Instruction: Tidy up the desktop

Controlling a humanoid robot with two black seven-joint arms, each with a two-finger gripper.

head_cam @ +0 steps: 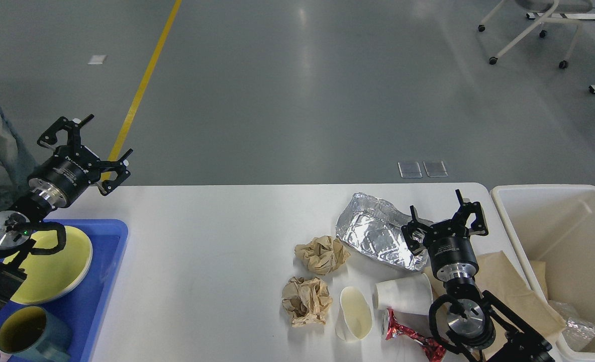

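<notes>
With its jaws spread wide and empty, the right gripper (445, 221) is hovering just beside the foil tray (378, 236) on the white desk (217, 251).

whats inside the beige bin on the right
The beige bin holds a piece of brown paper and crumpled clear plastic. Its near wall hides whatever lies lower.
</notes>
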